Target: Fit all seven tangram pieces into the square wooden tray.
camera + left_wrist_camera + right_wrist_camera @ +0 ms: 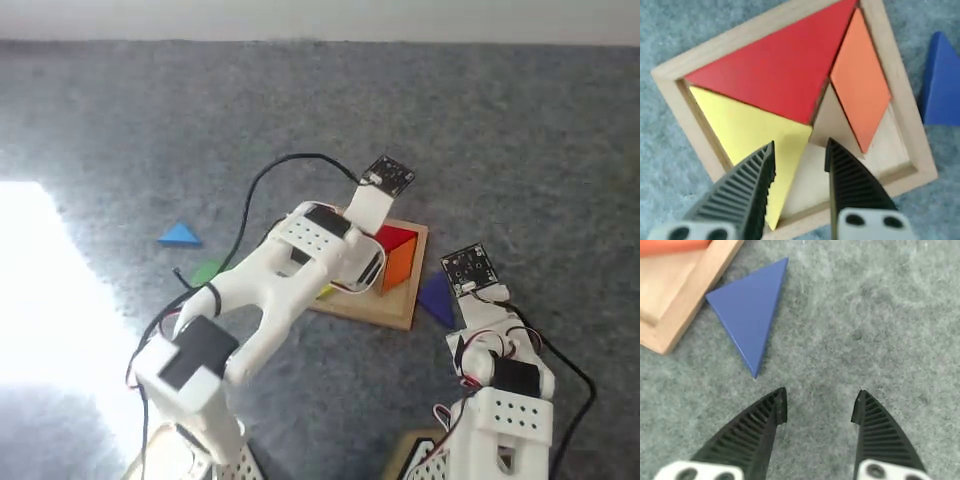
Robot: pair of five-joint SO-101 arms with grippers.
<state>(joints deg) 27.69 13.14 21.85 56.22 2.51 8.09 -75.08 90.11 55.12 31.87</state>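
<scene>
Left end effector (800,145) gapes empty over the tray's (910,120) bare corner, seemingly above the yellow triangle's (750,120) edge.

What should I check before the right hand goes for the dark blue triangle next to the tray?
1. right hand open and empty: ok.
2. dark blue triangle flat on the carpet, beside the tray: ok.
3. Free room in the tray: ok.
4. left hand away from the tray: not ok, it hangs open above it.
5. All seven pieces found: ok; seven show, with the light blue triangle and green piece far off.
</scene>
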